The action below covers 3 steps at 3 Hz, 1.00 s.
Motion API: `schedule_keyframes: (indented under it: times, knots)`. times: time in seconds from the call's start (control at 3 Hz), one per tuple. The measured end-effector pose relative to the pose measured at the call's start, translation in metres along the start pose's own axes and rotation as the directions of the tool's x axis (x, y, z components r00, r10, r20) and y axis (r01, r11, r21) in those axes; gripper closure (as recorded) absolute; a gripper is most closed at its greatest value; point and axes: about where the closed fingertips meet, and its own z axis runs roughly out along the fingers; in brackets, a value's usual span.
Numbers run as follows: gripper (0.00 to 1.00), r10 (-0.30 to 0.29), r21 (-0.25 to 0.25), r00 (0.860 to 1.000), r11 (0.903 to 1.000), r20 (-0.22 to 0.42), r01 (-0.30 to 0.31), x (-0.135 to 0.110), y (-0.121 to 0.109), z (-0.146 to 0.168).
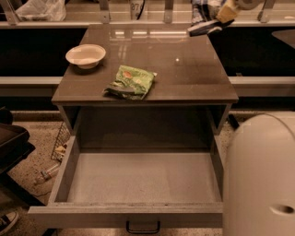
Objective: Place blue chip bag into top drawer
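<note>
- Grey-brown top drawer (138, 177) is nearest, pulled wide open, with a small dark handle (143, 227) on its front
- White robot arm (260, 175) fills the near right corner
- On the table (193, 78) above the drawer lies a green snack bag (130, 82), and a bowl (85, 55) sits farther back on the left
- At the far right edge, up off the table, the gripper (208, 23) pinches the blue chip bag (202, 10)
</note>
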Motion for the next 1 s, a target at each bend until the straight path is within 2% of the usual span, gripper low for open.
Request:
schedule_keyframes:
  times: [0.33, 0.67, 1.0]
  knots:
    - [1.00, 0.023, -0.021, 1.000, 0.9995, 0.009, -0.023, 0.049, 0.012, -0.059]
    - [1.00, 0.005, -0.044, 0.998, 0.9990, 0.069, -0.002, 0.083, 0.042, -0.114]
    - [1.00, 0.001, -0.127, 0.994, 0.9918, 0.113, 0.013, 0.127, 0.097, -0.136]
